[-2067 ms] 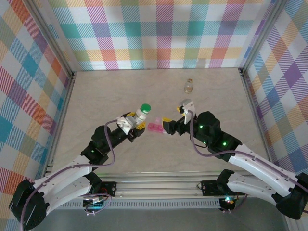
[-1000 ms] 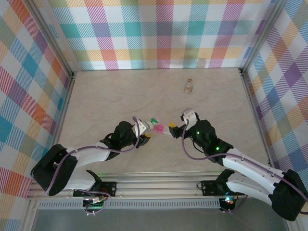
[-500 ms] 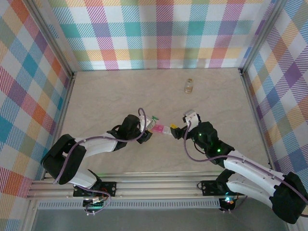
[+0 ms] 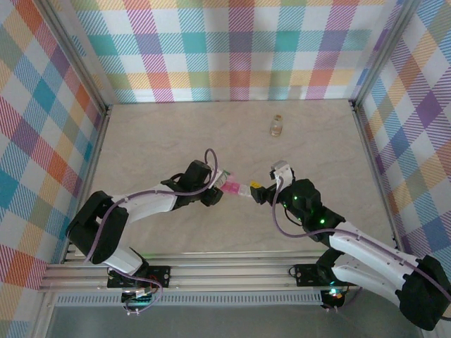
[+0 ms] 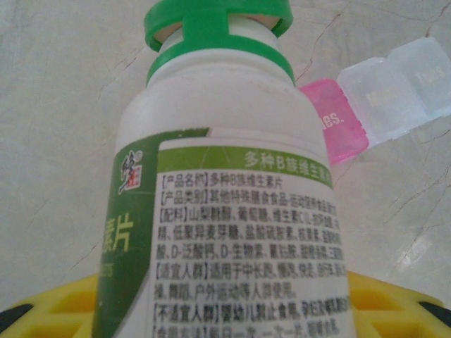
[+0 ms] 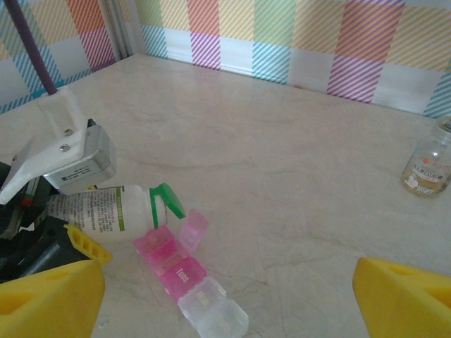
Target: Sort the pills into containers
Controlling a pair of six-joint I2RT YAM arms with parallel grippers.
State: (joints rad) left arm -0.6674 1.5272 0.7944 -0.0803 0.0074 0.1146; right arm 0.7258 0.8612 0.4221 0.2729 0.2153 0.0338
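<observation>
Lying sideways in left pincer (image 4: 213, 190): white bottle (image 6: 116, 210), green cap (image 5: 218, 21), printed label (image 5: 239, 232).

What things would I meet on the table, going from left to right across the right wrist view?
white bottle with green cap → pink pill box → amber bottle

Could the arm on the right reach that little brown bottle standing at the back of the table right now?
Probably yes. The right gripper is open and empty, and only bare table lies between it and the brown bottle, which stands upright and alone.
</observation>
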